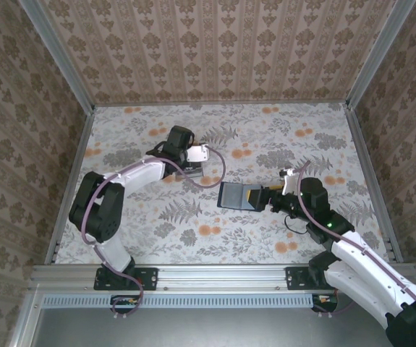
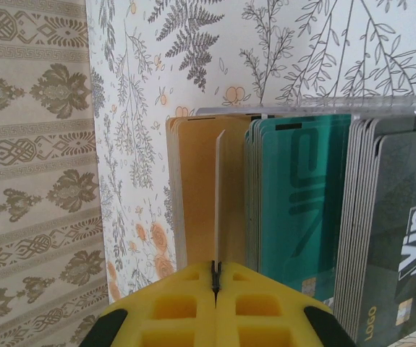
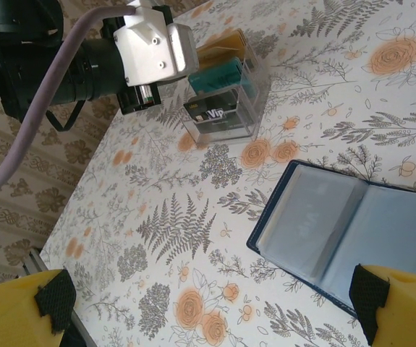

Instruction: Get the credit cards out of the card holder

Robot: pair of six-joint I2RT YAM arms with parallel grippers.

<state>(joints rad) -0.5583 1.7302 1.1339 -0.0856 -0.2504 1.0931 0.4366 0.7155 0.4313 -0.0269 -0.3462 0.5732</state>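
Overhead camera sits high behind my bases, looking down on the whole worktop (image 1: 280, 137). Left wrist camera crowds the card rack (image 2: 316, 108) — right wrist camera takes rack and card holder (image 3: 338, 224) from farther off, as overhead does.

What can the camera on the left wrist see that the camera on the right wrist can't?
Left wrist view: up close, the left gripper pinches one tan card edge-on, beside teal cards and grey cards printed ViP. Right wrist view: the dark blue card holder lying open on the table, with the right gripper spread wide near it. Both: the clear rack with cards standing in it, and the flowery table.
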